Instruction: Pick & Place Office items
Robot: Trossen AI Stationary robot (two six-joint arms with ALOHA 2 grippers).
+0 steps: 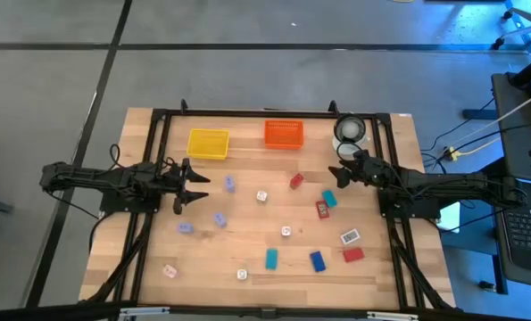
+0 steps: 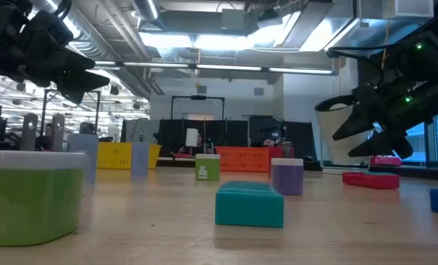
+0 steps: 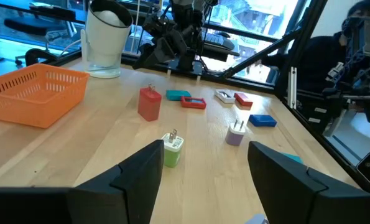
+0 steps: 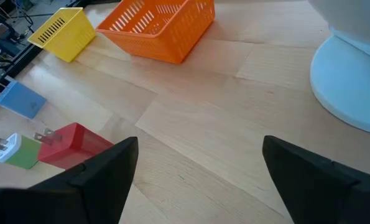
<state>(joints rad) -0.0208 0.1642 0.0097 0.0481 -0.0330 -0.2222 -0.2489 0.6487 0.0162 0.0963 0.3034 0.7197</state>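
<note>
Wooden table (image 1: 140, 267) carries the office items scattered loose across its middle and toward the near edge, while the yellow tray (image 1: 208, 144) and orange tray (image 1: 284, 134) sit empty along the far edge. Your left gripper (image 1: 196, 181) hovers by the left edge with fingers spread and holding nothing; your right gripper (image 1: 338, 175) waits near the far right corner, fingers released wide. Judging from this, pick the closest piece, perhaps the lilac block (image 1: 230, 185) just beside the left gripper, centre the fingers over it, and descend squarely before closing.
</note>
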